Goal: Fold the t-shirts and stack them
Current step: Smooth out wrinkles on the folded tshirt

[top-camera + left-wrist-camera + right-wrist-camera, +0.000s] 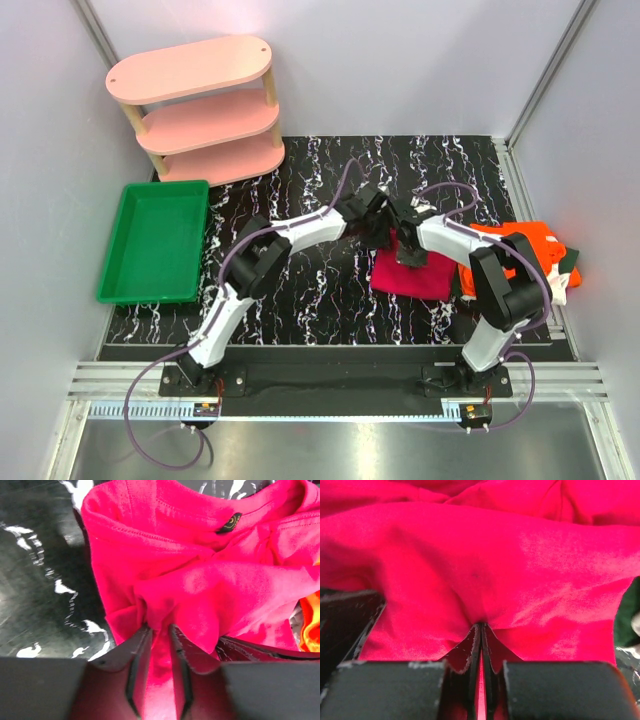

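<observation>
A black bench top veined in white [330,295] sits between pale walls. At its far-left corner stands a pink three-tier wooden shelf [200,100]. A green plastic tray [150,297] lies along the left edge. Right of centre lies the crimson cloth t-shirt [415,280], its far edge hidden by both arms. The left gripper [159,630] pinches a bunched fold of it, and the right gripper [481,627] is clamped on a thin fold. At the right edge lies the bright orange t-shirt [535,240], touching a dark green t-shirt [571,260].
</observation>
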Robot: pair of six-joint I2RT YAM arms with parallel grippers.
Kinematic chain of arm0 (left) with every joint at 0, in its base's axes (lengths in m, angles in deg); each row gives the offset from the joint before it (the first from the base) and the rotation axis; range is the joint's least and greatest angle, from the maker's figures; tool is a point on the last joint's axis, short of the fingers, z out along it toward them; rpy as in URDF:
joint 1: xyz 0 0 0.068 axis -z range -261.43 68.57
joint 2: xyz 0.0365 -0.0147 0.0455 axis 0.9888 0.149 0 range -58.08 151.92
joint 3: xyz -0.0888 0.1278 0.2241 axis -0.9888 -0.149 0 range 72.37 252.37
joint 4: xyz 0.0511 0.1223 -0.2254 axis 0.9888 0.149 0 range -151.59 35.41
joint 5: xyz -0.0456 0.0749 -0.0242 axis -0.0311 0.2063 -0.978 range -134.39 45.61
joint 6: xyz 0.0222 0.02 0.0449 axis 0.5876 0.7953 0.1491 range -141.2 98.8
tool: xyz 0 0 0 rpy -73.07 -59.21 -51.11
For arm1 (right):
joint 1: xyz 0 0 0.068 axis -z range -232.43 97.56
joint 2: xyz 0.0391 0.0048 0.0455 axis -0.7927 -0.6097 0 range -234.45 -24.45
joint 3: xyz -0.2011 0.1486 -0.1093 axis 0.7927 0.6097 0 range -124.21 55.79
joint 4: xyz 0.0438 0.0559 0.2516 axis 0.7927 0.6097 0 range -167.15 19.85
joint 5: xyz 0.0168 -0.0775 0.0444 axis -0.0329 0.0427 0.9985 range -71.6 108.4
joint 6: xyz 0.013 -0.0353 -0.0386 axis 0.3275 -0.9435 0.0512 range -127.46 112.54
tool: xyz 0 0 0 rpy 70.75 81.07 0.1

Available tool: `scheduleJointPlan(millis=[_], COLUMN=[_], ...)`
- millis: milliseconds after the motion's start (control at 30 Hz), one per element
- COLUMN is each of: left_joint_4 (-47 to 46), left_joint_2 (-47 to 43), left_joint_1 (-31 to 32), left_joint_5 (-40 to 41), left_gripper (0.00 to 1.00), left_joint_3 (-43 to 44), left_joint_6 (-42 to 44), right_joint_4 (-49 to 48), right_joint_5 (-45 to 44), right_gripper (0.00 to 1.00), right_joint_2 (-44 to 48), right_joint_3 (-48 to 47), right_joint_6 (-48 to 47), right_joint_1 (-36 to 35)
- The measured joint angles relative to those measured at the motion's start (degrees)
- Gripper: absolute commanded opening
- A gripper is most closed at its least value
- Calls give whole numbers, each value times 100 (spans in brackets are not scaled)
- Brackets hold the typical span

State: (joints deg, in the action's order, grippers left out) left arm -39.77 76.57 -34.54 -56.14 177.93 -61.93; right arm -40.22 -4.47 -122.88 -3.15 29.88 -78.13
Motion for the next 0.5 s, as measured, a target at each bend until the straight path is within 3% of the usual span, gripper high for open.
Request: scheduleJointPlan(millis=[267, 500], left_joint_4=[-164, -76], left_joint_2=[-1001, -1871], left_joint_1=[-507, -1102], left_joint_5=[365, 667], left_gripper=[15, 23], left_joint_3=[-1561, -2728], left_joint_6=[-284, -319], right_joint_4=[-308, -1056], right_joint_5=[977, 1744], right_gripper=[4, 4], right_joint_2=[-452, -841], right_joint_3=[-590, -942], right_joint_6=[-247, -302], right_joint_1=[-39, -581])
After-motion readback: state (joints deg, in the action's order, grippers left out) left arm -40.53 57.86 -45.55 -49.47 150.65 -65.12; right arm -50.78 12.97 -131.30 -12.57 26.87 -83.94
